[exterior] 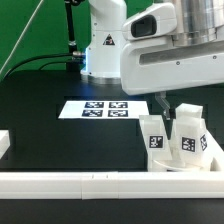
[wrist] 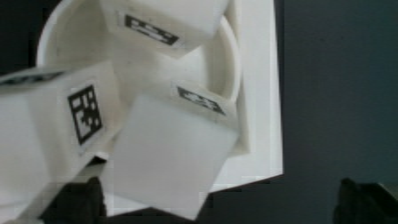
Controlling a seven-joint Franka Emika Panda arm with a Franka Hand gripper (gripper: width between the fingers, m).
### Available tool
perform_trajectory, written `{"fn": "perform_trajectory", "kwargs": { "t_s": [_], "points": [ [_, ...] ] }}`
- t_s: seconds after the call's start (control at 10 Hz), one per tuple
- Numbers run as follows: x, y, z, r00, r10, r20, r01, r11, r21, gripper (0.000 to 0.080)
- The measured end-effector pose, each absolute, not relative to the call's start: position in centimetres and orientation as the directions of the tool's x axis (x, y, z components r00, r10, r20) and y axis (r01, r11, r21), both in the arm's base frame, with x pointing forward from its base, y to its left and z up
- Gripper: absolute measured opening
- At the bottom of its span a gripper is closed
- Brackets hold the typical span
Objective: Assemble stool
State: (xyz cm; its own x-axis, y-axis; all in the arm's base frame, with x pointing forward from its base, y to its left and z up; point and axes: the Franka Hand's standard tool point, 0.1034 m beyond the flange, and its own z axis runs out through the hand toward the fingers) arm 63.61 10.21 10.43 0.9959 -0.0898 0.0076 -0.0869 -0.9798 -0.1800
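Note:
At the exterior view's right, the white stool seat disc (exterior: 185,162) lies on the black table against the rail. Three blocky tagged legs (exterior: 152,135) (exterior: 191,138) stand upright on or by it. My gripper (exterior: 167,106) hangs open just above them with nothing between its fingers. The wrist view looks down on the seat disc (wrist: 253,70). One leg (wrist: 164,155) reaches toward the gap between the jaws, another leg (wrist: 50,115) lies beside it, and a third tagged leg (wrist: 151,27) is further off. The dark fingertips (wrist: 71,203) stand wide apart around the nearest leg's end without touching it.
A long white rail (exterior: 90,181) runs along the table's front edge. The marker board (exterior: 97,109) lies flat mid-table in front of the robot base (exterior: 100,50). A small white block (exterior: 4,144) sits at the exterior view's left edge.

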Motion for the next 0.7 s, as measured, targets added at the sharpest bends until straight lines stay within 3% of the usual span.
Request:
{"fn": "perform_trajectory", "kwargs": {
  "t_s": [0.2, 0.3, 0.5, 0.7],
  "points": [
    [63.6, 10.0, 10.4, 0.998, 0.052, 0.033, 0.057, -0.983, -0.172, 0.0649],
    [64.0, 9.6, 10.2, 0.942, 0.321, 0.098, 0.331, -0.937, -0.112, 0.0649],
    [63.6, 10.4, 9.2, 0.764, 0.640, 0.084, 0.643, -0.766, -0.014, 0.0649],
    [63.5, 10.7, 8.6, 0.669, 0.741, 0.065, 0.742, -0.671, 0.008, 0.0649]
  ]
}}
